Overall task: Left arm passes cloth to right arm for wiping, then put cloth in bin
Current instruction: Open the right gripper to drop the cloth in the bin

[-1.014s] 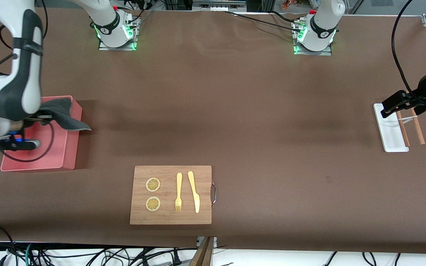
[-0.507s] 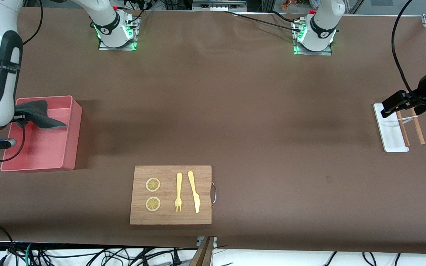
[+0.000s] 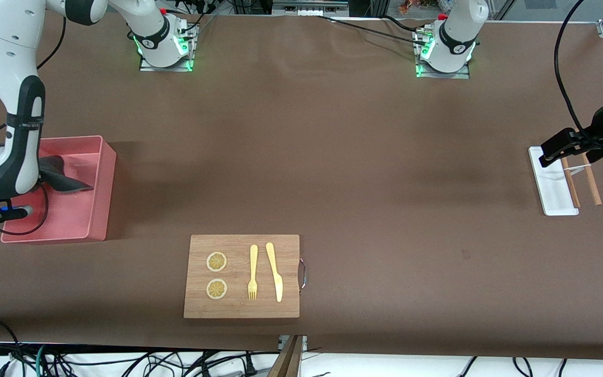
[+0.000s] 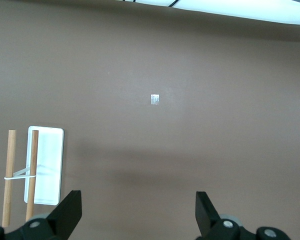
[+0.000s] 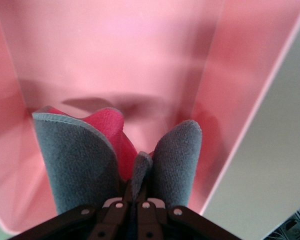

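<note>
Inside the bin, my right gripper has lowered, jaws clamped on the cloth; release comes next. My left gripper waits, jaws apart.

Bin at the right arm's end; cloth over it; board nearer the camera.

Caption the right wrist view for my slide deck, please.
Right gripper, shut on the grey cloth, lowers it inside the pink bin.

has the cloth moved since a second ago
Yes. The cloth, held in the right gripper, no longer overhangs the bin wall; it now hangs lower, inside it.
</note>
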Robot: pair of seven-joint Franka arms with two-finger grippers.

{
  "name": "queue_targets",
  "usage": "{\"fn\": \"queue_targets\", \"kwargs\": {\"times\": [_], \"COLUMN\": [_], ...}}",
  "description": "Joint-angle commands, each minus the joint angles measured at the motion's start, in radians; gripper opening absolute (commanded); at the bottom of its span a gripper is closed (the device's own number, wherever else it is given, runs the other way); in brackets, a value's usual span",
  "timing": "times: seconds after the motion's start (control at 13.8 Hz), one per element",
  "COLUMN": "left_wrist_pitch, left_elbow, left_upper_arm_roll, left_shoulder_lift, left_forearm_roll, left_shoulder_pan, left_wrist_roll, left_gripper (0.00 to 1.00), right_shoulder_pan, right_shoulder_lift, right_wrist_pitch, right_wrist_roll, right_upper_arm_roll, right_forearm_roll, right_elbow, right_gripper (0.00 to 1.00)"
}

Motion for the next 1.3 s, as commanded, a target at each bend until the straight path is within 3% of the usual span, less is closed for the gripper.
{"fn": "queue_targets", "kwargs": {"times": [0.0,0.07,0.14,0.22,0.29,0.65,1.01,1.23], "left_wrist_pitch": [-0.011,-0.011,-0.011,-0.011,-0.011,-0.011,-0.011,-0.011], "left_elbow": [0.031,0.031,0.031,0.031,0.031,0.031,0.031,0.031], "left_upper_arm_roll": [0.000,0.000,0.000,0.000,0.000,0.000,0.000,0.000], "left_shoulder_lift": [0.013,0.013,0.013,0.013,0.013,0.013,0.013,0.013], "left_forearm_roll": [-0.015,-0.017,-0.016,-0.015,-0.017,-0.016,-0.017,-0.017], "left_shoulder_pan": [0.004,0.004,0.004,0.004,0.004,0.004,0.004,0.004], "left_wrist_roll": [0.019,0.019,0.019,0.019,0.019,0.019,0.019,0.019], "left_gripper": [1.00,1.00,1.00,1.00,1.00,1.00,1.00,1.00], "right_shoulder_pan": [-0.014,-0.014,-0.023,-0.032,-0.036,-0.029,-0.028,-0.023], "right_shoulder_lift": [-0.015,-0.005,0.008,0.018,0.018,-0.005,-0.040,-0.138], "right_wrist_pitch": [0.043,0.070,0.099,0.110,0.110,0.095,-0.156,-0.213], "right_wrist_roll": [-0.018,-0.018,-0.017,-0.017,-0.018,-0.018,-0.008,0.037], "right_upper_arm_roll": [0.031,0.034,0.034,0.037,0.037,0.036,0.031,0.048], "right_forearm_roll": [0.027,0.035,0.035,0.044,0.058,0.086,0.126,0.116], "right_elbow": [-0.043,-0.054,-0.055,-0.055,-0.055,-0.023,0.164,0.181], "right_gripper": [0.00,0.00,0.37,0.82,1.00,1.00,1.00,1.00]}}
